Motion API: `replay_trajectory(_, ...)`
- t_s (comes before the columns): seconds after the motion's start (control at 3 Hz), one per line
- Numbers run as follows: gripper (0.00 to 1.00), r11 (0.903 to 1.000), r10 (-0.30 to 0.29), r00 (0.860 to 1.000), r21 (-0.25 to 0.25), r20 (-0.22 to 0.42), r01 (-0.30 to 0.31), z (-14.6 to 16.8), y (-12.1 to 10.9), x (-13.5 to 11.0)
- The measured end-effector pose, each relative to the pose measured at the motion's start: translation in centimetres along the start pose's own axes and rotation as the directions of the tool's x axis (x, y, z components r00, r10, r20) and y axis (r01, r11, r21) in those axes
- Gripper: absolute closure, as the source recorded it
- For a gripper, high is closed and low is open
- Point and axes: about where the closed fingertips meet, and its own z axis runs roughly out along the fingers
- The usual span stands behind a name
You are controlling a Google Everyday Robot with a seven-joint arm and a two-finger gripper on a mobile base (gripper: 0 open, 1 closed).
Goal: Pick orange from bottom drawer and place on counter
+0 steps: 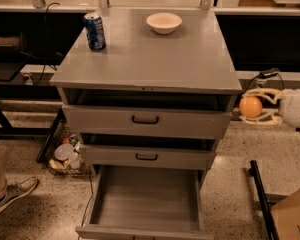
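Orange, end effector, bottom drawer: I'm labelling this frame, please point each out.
orange (250,107), camera view, middle of the fruit.
end effector (244,108), camera view, between fingertips, right of the cabinet (190,125), gripping the orange.
bottom drawer (145,199), camera view, bare floor.

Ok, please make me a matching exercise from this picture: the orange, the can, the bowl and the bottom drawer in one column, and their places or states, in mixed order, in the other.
Things:
1. orange
2. can
3. bowl
4. bottom drawer

Places or states:
a. pulled far out
b. on the counter, back left
c. held in the claw, off to the right of the counter and lower than it
d. on the counter, back middle

Pairs: 1-c, 2-b, 3-d, 4-a.
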Motion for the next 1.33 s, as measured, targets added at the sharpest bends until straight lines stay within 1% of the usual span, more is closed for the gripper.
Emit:
replay_trajectory(0.33,1.00,0.9945,0.102,0.993,-0.014,-0.061,-0.104,0.5,-3.3,0.5)
replay_trajectory(0.67,1.00,0.9872,0.149,0.987,-0.049,-0.062,-0.152,1.8,-5.5,0.9)
replay_trajectory(1.33,1.00,0.9877,0.146,0.988,-0.048,-0.058,-0.149,2.2,-5.6,0.8)
